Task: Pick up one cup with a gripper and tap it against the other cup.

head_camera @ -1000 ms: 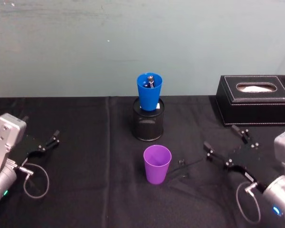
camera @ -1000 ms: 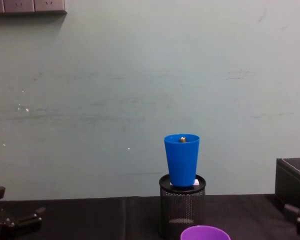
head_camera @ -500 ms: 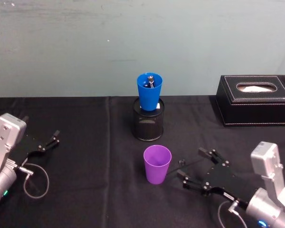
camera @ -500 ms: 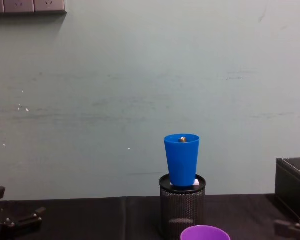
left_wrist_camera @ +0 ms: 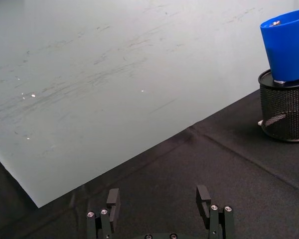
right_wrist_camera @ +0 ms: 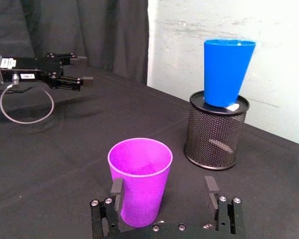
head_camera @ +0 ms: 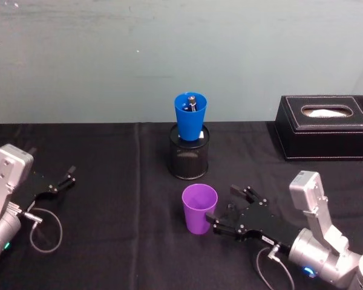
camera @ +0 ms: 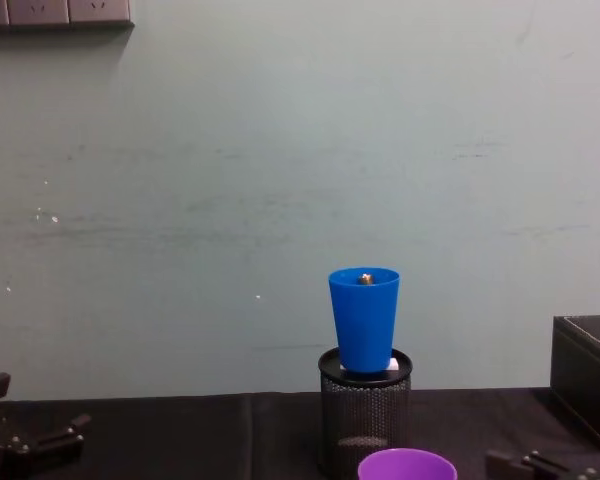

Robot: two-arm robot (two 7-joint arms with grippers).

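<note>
Head view: purple cup (head_camera: 199, 208) upright mid-desk, toward the front edge. Blue cup (head_camera: 190, 116) standing on top of the mesh holder (head_camera: 188, 160) behind it, near the middle of the back edge; cups well apart. Right claw (head_camera: 222, 205) low over the desk (head_camera: 109, 241) just right of the purple cup, fingers spread, near fingertip at the cup's base. Left claw (head_camera: 69, 175) parked by the left edge, fingers apart, holding nothing.

Left wrist view: left claw fingers parted over bare cloth; blue cup and holder far off.

Right wrist view: purple cup (right_wrist_camera: 139, 179) stands just ahead of the spread fingers, off-centre toward one of them, not yet enclosed. Contact cannot be told.

Chest view: purple rim at the bottom edge, directly below holder and blue cup; right claw low, beside it.

Step in hand, as judged: approach to grasp; nothing lifted. Next move calls for centring the cup in the gap, advancing, closing on its wall, then a lift high enough to reach the raised blue cup. Risk: the off-centre finger nudges the light cup over.
</note>
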